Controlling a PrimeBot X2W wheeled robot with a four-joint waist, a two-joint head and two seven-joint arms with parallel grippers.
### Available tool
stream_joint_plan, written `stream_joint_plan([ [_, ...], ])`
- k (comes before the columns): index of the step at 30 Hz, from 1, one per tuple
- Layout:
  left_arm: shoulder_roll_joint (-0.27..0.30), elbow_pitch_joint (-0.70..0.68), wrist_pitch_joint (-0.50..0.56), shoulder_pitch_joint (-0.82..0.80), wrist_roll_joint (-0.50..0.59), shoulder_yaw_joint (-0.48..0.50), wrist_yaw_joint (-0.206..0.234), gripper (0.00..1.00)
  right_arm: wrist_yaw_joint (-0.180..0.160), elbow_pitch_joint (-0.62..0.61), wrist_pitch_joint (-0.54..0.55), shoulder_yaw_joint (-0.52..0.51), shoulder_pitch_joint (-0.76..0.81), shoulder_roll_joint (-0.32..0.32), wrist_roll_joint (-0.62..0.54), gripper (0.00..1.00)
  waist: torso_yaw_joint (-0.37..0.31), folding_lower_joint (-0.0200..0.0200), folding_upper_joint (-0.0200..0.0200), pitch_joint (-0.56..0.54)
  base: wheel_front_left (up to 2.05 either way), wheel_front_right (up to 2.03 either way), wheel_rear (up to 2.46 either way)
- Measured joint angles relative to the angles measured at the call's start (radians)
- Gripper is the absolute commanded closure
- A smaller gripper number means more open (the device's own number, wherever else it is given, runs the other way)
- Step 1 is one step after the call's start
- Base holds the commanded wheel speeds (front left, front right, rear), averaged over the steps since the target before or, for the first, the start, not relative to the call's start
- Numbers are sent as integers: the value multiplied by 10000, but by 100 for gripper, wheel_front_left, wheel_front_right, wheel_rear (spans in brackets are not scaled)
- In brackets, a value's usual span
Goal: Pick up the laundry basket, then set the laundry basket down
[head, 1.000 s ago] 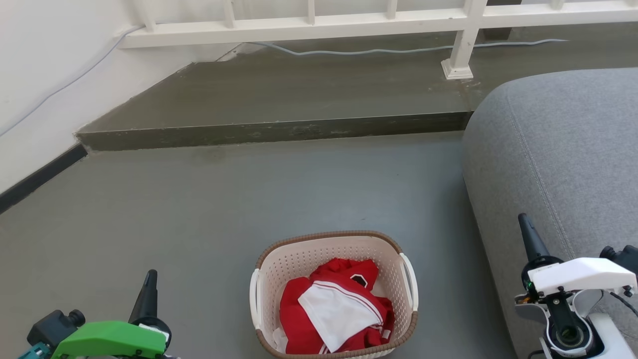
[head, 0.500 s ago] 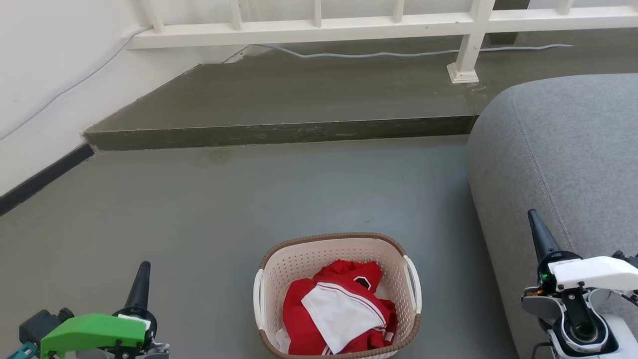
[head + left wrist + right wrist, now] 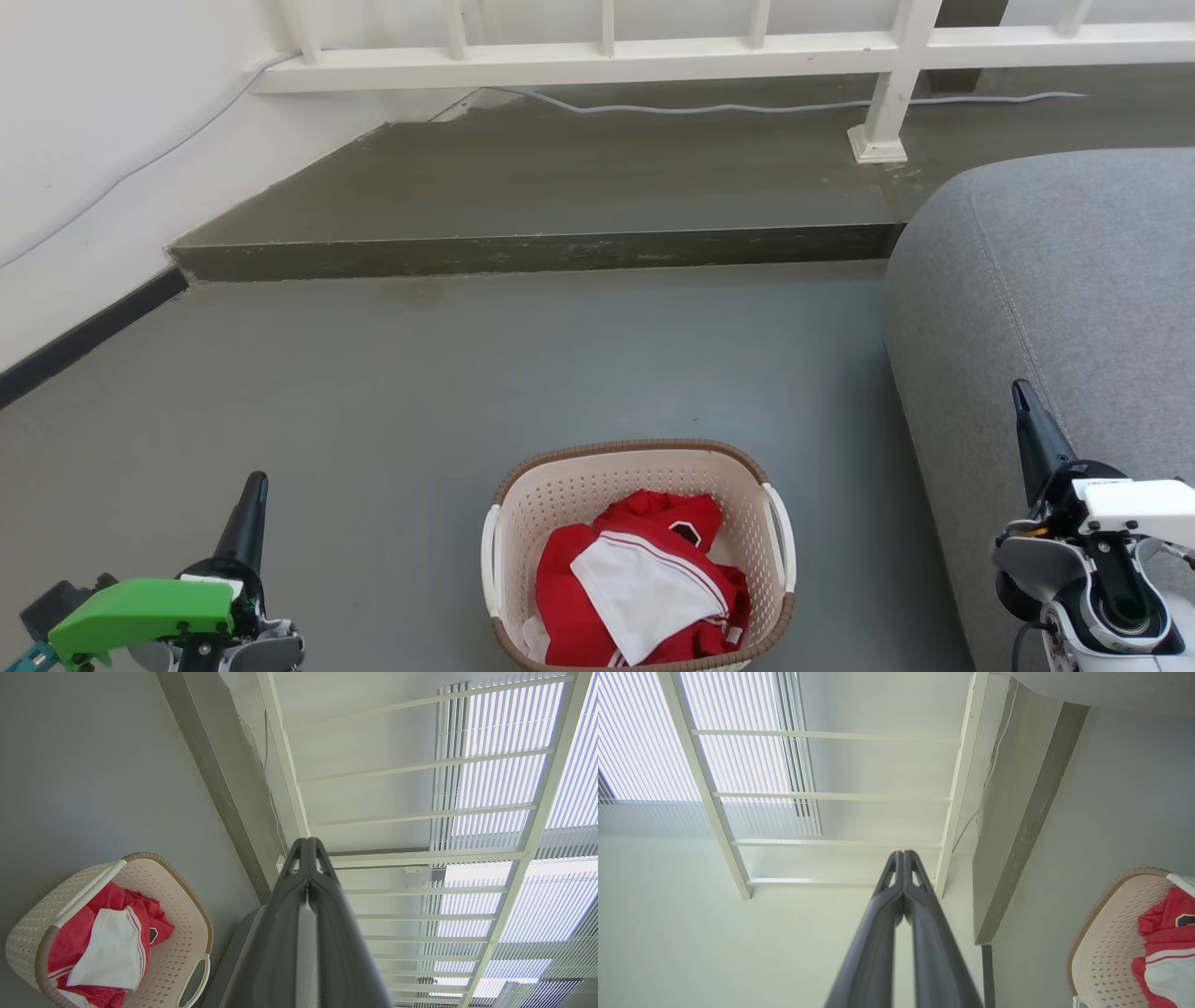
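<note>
Pointing up the head view with fingers pressed together, the left tool holds nothing and touches nothing; the right tool, in front of the grey sofa, is likewise closed and empty. The laundry basket stands on the grey floor between the two tools, well apart from each (red and white clothing lies inside). A dark emblem on the clothing is too small to read.

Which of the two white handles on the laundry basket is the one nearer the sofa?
The right handle of the basket: it faces the grey sofa. The left handle faces away from it, toward the left tool.
</note>
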Motion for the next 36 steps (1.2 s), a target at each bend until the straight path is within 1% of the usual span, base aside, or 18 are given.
stream_joint_plan([
  [7, 8, 104, 104, -211, -869, 203, -140, 100, 94, 35, 182, -228, -68, 15, 882, 100, 62, 0, 0, -33, 0, 0, 0],
  [17, 8, 282, 174, -240, -886, 209, -186, 100, 123, 96, 184, -257, -102, 17, 917, 100, 63, 0, 0, -36, 0, 0, 0],
  [19, 8, 295, 176, -242, -886, 209, -215, 100, 174, 111, 184, -259, -112, 17, 915, 100, 63, 0, 0, -36, 0, 0, 0],
  [36, 8, 359, 178, -257, -886, 219, -234, 100, 176, 182, 213, -272, -189, 19, 915, 100, 63, 0, 0, -41, 0, 0, 0],
])
